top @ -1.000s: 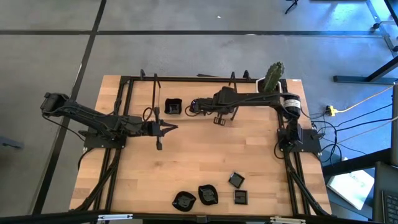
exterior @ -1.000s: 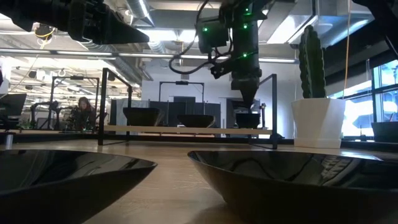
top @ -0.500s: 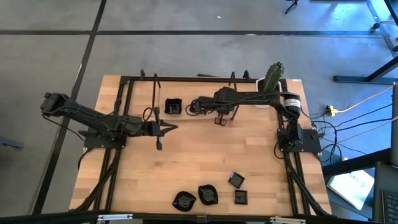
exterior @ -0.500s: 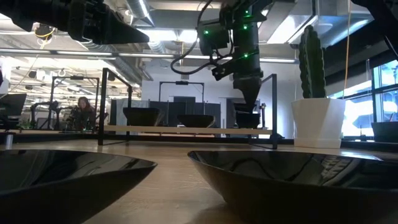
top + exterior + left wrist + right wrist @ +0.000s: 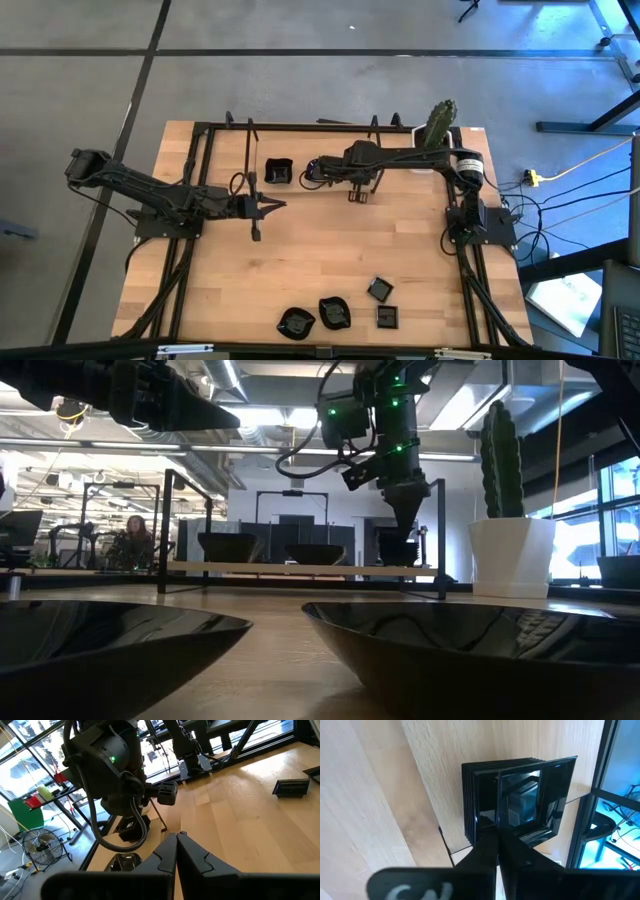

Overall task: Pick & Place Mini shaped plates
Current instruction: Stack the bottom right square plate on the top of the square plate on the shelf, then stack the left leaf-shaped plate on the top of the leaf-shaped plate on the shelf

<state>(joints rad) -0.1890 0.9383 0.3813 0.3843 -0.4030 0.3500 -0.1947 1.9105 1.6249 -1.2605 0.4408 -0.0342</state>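
Reaching toward the far edge of the worktop (image 5: 300, 270), my right pincer (image 5: 306, 172) hovers closed and empty just beside the stack of square mini plates (image 5: 517, 802), its tips at the stack's near rim. My left pincer (image 5: 278, 205) waits closed near the worktop's middle. Four plates (image 5: 340, 312) already lie near the front edge. I judge this the approach for the next pick: I must open the fingers, then take only the top plate.

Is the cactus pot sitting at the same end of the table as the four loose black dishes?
No, the cactus pot stands at the far edge, while the four loose black dishes lie along the near edge.
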